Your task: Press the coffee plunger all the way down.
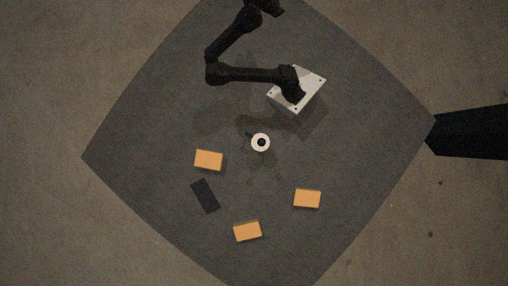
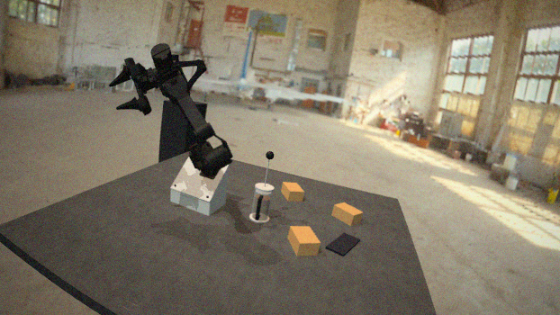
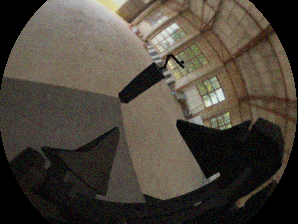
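Gripper [image 2: 130, 92] is standing wide open and grasping nothing, its two dark fingers spread apart and held high above the table, well away from every object. In the wrist view the fingers are showing as two separate pointed shapes with only the table's edge and the floor between them.

The arm [image 2: 189, 112] is rising from a white base block [image 2: 198, 191] near the far edge of the dark grey table [image 2: 135, 252], folding up and back so that the gripper is pointing away from the work area.

The coffee press [image 2: 261, 202] is standing upright on the table, just beside the base block and apart from it. Its plunger rod is extending straight up, with the black knob [image 2: 269, 155] sitting high above the lid. In the top view the press [image 1: 256, 143] is appearing as a white ring with a dark centre.

Three orange blocks are lying around the press: one [image 2: 293, 191] behind it, one [image 2: 347, 213] to the side and one [image 2: 303, 240] nearer the front edge. A flat black pad [image 2: 343, 244] is lying just beside the front block, not touching it. None of these is touching the press.
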`<state>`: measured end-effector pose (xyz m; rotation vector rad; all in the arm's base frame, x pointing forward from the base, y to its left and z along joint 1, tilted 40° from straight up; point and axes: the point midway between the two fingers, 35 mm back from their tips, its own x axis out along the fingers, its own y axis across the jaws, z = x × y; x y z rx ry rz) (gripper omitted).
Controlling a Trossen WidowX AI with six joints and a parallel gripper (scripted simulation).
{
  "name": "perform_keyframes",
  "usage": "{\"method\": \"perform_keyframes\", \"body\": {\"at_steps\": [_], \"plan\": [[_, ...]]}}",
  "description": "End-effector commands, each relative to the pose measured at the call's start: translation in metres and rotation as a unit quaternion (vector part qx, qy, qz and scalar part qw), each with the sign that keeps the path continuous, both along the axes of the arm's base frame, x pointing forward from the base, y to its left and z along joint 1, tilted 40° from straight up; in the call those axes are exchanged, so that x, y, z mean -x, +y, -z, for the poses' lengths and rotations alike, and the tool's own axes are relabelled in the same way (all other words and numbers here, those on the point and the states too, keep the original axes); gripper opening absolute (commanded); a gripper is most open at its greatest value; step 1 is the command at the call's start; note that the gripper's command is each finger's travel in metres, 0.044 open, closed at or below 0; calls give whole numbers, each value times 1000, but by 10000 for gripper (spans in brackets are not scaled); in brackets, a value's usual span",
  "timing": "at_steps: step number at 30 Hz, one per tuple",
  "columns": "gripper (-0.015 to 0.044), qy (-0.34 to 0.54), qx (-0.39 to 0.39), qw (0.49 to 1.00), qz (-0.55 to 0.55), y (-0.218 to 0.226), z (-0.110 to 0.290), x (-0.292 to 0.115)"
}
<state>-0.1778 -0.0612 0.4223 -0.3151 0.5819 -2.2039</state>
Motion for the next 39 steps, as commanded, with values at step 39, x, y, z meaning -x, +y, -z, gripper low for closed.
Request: {"method": "perform_keyframes", "body": {"at_steps": [39], "plan": [[440,-277,485,-77,826,311,287,-180]]}}
